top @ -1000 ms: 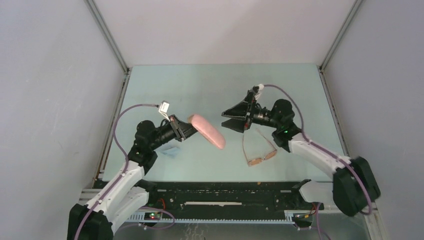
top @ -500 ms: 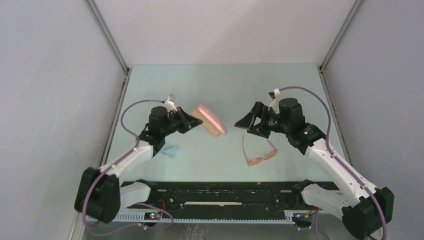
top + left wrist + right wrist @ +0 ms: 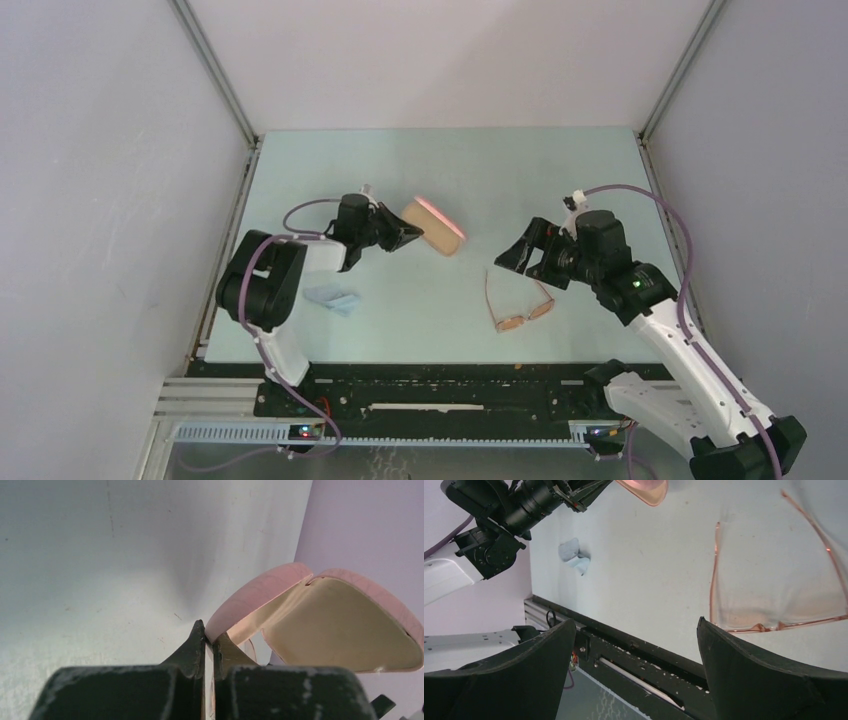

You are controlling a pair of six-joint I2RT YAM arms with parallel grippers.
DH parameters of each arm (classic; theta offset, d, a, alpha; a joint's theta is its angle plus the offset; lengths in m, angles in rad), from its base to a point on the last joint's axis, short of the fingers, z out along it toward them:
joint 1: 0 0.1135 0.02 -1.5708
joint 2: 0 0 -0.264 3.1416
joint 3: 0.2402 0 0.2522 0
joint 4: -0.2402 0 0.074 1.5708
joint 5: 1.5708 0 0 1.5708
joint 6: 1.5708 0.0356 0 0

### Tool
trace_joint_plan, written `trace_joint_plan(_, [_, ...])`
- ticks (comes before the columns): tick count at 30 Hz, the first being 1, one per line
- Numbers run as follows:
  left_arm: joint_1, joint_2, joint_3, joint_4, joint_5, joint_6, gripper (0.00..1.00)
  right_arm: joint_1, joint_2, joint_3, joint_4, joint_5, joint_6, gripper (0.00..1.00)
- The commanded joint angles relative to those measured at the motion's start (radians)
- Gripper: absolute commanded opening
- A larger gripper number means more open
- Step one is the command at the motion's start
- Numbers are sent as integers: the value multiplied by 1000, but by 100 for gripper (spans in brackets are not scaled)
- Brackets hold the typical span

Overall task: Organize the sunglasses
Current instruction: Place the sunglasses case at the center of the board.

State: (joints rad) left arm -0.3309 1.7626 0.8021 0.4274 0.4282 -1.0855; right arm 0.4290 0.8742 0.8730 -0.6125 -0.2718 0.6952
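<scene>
The sunglasses (image 3: 521,316), thin orange-brown with amber lenses, lie unfolded on the table in front of the right arm; the right wrist view shows them (image 3: 774,626) at its right. My right gripper (image 3: 518,257) hangs open just beyond and above their temple arms, holding nothing; its jaws (image 3: 636,621) stand wide apart. The pink case (image 3: 432,226) is held up off the table by my left gripper (image 3: 398,238), which is shut on the thin edge of one shell. In the left wrist view the case (image 3: 345,625) gapes open, cream lining showing, past the pinching gripper (image 3: 210,637).
A light blue cloth (image 3: 333,298) lies crumpled at the left near the left arm, also seen from the right wrist (image 3: 572,555). A black rail (image 3: 440,385) runs along the table's near edge. Grey walls close in the table on three sides.
The left arm has reached forward and swung the pink case farther away and to the right, turning it. The right gripper has drawn away from the case, rightward, to above the sunglasses, still open.
</scene>
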Motion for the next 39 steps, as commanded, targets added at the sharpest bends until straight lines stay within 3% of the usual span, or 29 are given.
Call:
trace_joint_plan(1, [0,33,-2,167,-46,-145,0,-25,-17,34,-46,40,-35,100])
trace_joint_plan(6, [-5,34,-41,139,-120,-194,0,-41,-7,34,-33,19,-35,99])
trace_joint_plan(13, [-12,63,26,-123,-150,-151,2,-65,5,34,-4,-23,-31,99])
trace_joint_plan(17, [-20,49,29,-181,-179,-139,23,-68,7,34,-7,-25,-27,100])
trace_joint_plan(20, [-23,62,38,-183,-170,-139,29,-68,9,34,-9,-26,-28,100])
trace_joint_plan(23, [-29,90,55,-162,-163,-155,23,-68,9,34,-10,-26,-29,100])
trace_joint_plan(27, [-31,157,122,-137,-131,-180,1,-70,-5,34,-20,-22,-29,99])
trace_joint_plan(34, [-59,281,341,-220,-114,-172,0,-75,-41,34,-63,0,-35,100])
trace_joint_plan(39, [-107,368,524,-362,-119,-143,14,-85,-60,34,-80,2,-36,100])
